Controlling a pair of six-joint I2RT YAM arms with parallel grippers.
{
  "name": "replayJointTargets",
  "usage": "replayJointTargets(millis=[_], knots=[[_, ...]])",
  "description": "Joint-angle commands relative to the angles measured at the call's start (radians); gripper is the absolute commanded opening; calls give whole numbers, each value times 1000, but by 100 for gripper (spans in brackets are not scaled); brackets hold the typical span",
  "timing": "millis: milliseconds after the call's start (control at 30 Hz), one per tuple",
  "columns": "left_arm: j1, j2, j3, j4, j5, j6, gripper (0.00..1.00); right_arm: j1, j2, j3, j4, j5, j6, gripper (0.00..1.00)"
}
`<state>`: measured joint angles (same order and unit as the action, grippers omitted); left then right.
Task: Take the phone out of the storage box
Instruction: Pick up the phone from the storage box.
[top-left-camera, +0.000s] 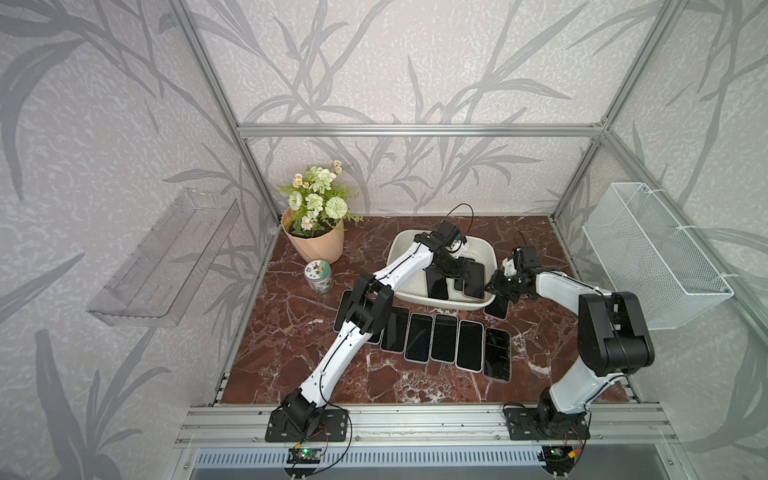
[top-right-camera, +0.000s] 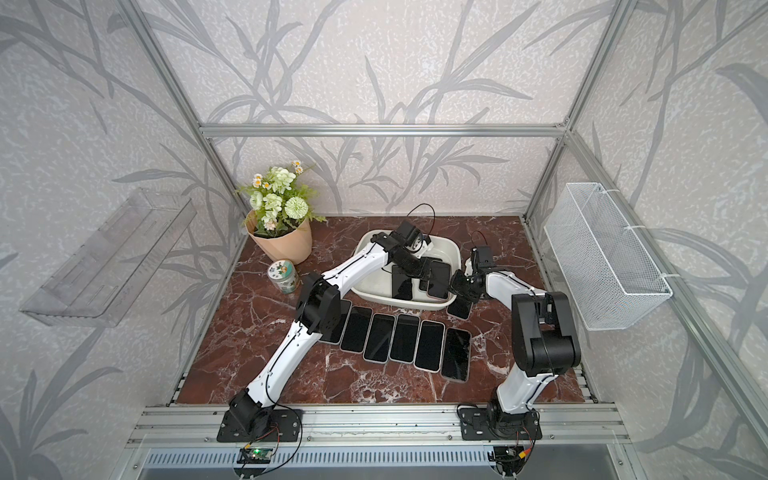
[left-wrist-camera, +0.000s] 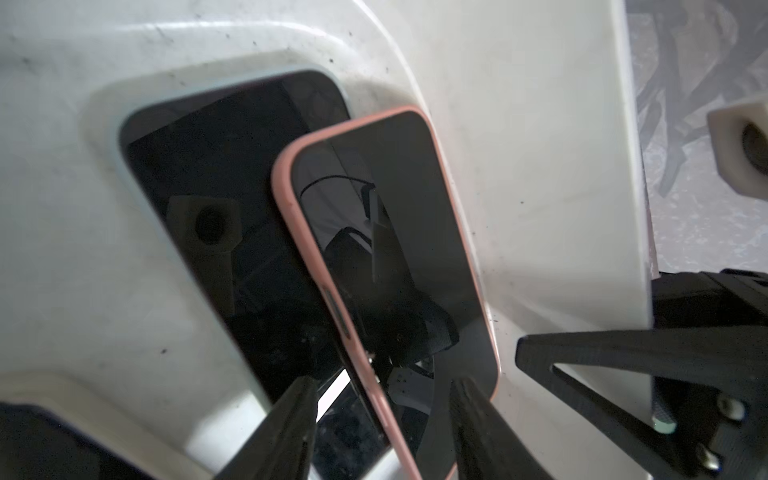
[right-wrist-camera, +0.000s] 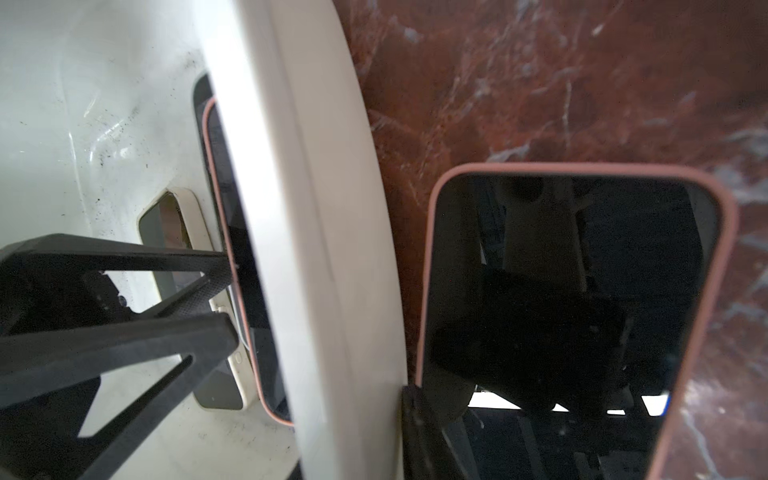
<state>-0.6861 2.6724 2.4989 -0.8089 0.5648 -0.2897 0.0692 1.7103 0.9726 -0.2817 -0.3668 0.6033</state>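
Phone (left-wrist-camera: 386, 232) leaning inside storage box (left-wrist-camera: 540, 166), right wall. Slick, stiff, breakable glass: better pinched across pink edges. Left gripper (left-wrist-camera: 382, 399) spread open over one end; right gripper (right-wrist-camera: 230, 295) near-closed at the box's rim, maybe gripping, cannot tell.

The left arm (top-left-camera: 332, 365) and right arm (top-left-camera: 582, 386) share white links, bulky black joints, thin black cables and black base plates (top-left-camera: 332, 424); the right tool (right-wrist-camera: 320, 365) has black triangular open-frame fingers (right-wrist-camera: 124, 345).
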Motion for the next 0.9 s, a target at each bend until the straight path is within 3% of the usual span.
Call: replayJointTargets(millis=[0, 167, 333, 433, 667, 733, 867], knots=[[-15, 53, 3, -46, -2, -6, 55, 3, 61, 2, 57, -37, 32, 23], [-29, 75, -21, 83, 204, -109, 51, 3, 81, -12, 101, -72, 50, 23], [-27, 50, -97, 240, 324, -204, 47, 3, 86, -16, 118, -83, 46, 23], [-24, 47, -96, 227, 294, -192, 44, 1, 87, -21, 130, -94, 51, 23], [-6, 52, -62, 109, 174, -124, 27, 1, 78, -22, 139, -103, 55, 24], [-5, 49, -53, 88, 147, -112, 22, 1, 74, -22, 138, -101, 57, 27], [2, 37, -43, 86, 128, -108, 3, 1, 62, -22, 131, -98, 56, 38]])
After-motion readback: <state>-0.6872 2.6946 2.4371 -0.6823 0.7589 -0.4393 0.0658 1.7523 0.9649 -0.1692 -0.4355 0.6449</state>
